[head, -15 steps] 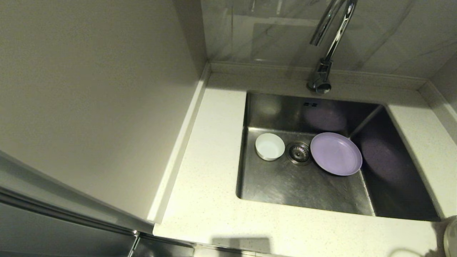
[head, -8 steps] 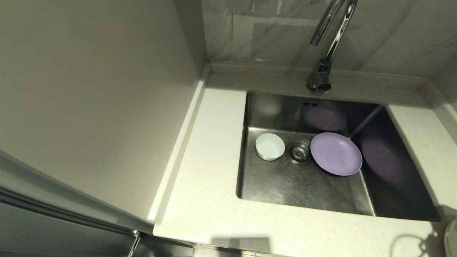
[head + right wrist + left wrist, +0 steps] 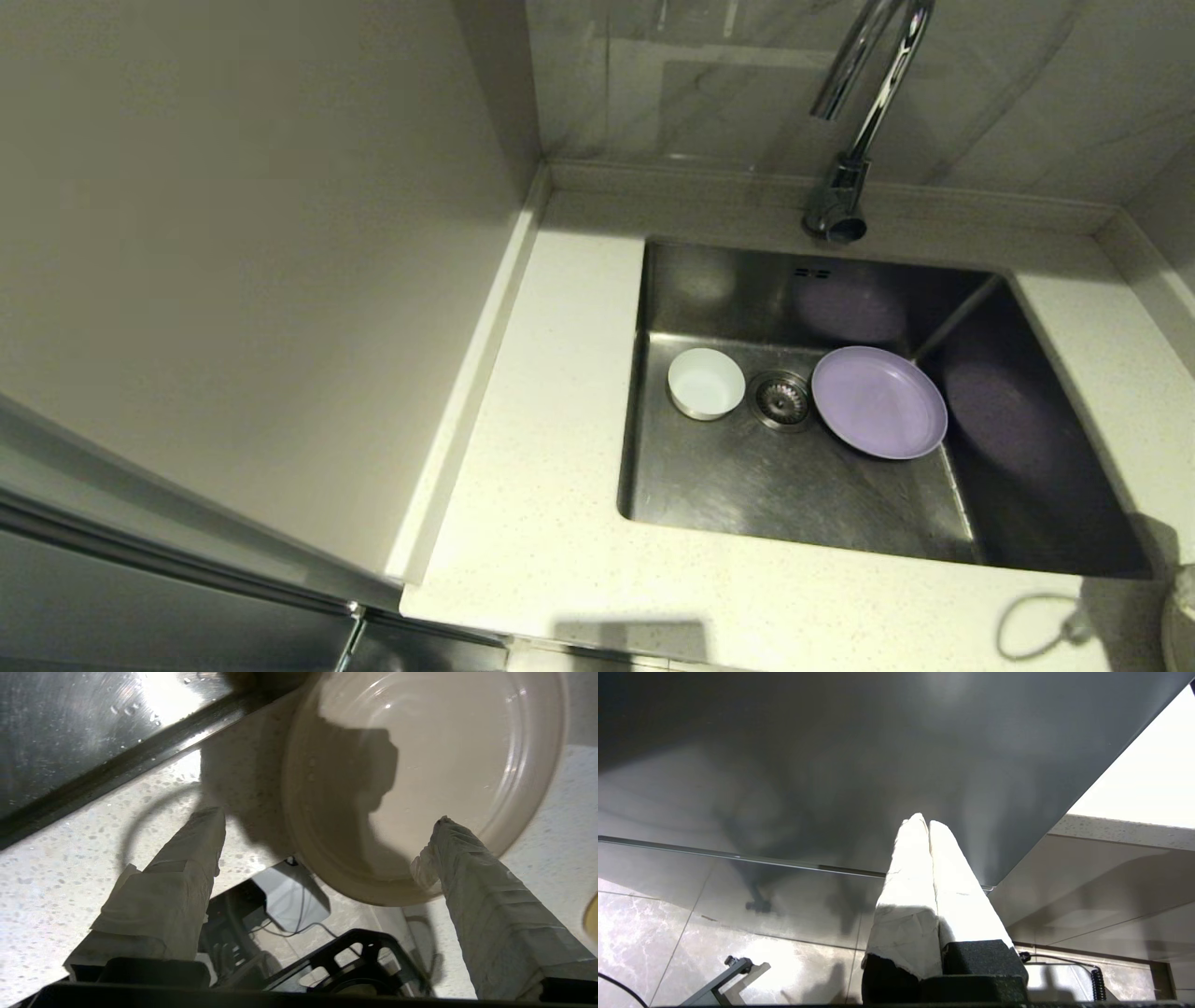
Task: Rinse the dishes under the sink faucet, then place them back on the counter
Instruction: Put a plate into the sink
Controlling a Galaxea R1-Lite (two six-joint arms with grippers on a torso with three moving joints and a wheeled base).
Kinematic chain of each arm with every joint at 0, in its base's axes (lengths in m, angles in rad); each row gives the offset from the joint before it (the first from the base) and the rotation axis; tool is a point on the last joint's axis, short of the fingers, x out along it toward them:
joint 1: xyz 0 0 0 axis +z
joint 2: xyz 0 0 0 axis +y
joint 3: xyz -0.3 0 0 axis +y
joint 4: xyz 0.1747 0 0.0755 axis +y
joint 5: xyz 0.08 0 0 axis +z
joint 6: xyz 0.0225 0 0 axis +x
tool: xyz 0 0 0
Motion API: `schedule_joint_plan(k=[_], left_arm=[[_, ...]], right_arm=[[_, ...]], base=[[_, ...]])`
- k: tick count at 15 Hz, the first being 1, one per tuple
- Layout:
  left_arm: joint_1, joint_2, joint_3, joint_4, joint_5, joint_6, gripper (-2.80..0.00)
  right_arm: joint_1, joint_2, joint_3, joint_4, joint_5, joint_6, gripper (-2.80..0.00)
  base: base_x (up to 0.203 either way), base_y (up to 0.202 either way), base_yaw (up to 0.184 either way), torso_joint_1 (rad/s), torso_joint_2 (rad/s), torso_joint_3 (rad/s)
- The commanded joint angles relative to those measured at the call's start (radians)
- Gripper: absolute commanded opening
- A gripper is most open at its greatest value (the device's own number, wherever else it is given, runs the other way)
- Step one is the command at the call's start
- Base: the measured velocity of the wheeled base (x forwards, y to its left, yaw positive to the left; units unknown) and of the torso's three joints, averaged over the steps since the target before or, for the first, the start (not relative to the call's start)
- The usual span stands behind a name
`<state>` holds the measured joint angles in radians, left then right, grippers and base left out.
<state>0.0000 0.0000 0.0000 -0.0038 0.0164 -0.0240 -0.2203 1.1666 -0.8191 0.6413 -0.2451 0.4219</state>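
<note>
the right gripper [image 3: 327, 816] is wide open and holds nothing, just above one cream plate [image 3: 420, 765] on the counter [image 3: 551, 560] by the near right corner of the sink [image 3: 747, 485]. the left gripper [image 3: 928, 826] is squeezed shut on nothing, down below the counter. farther in, one white bowl [image 3: 706, 383] and one purple plate [image 3: 878, 401] sit in the sink on either side of the drain [image 3: 781, 399], with one faucet [image 3: 854, 112] behind.

The sink [image 3: 728, 485] is set in the desk [image 3: 541, 504], with the faucet [image 3: 845, 177] behind its far edge. In the sink, a bowl [image 3: 706, 383] lies left of the drain [image 3: 780, 399] and a plate [image 3: 878, 402] right of it. Another plate [image 3: 420, 779] lies on the desk's near right corner.
</note>
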Motion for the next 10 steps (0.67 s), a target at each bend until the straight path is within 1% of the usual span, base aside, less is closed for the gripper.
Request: schedule_joint_plan(k=[1, 4, 6, 7, 10], left_arm=[[0.000, -0.002, 0.000, -0.001, 0.000, -0.001, -2.80], [0.000, -0.002, 0.000, -0.001, 0.000, -0.001, -2.80], [0.000, -0.002, 0.000, -0.001, 0.000, -0.001, -2.80], [0.000, -0.002, 0.000, -0.001, 0.000, -0.001, -2.80], [0.000, -0.002, 0.000, -0.001, 0.000, -0.001, -2.80]], right_arm=[[0.019, 0.031, -0.001, 0.003, -0.005, 0.029, 0.00], [0.019, 0.062, 0.016, -0.013, -0.005, 0.037, 0.00], [0.019, 0.101, 0.029, -0.087, -0.013, 0.069, 0.00], [0.019, 0.121, 0.032, -0.104, -0.027, 0.081, 0.00], [0.019, 0.179, 0.024, -0.125, -0.033, 0.110, 0.00]], base=[[0.000, 0.000, 0.000, 0.000, 0.00, 0.000], [0.000, 0.000, 0.000, 0.000, 0.00, 0.000], [0.000, 0.000, 0.000, 0.000, 0.00, 0.000], [0.000, 0.000, 0.000, 0.000, 0.00, 0.000], [0.000, 0.000, 0.000, 0.000, 0.00, 0.000]])
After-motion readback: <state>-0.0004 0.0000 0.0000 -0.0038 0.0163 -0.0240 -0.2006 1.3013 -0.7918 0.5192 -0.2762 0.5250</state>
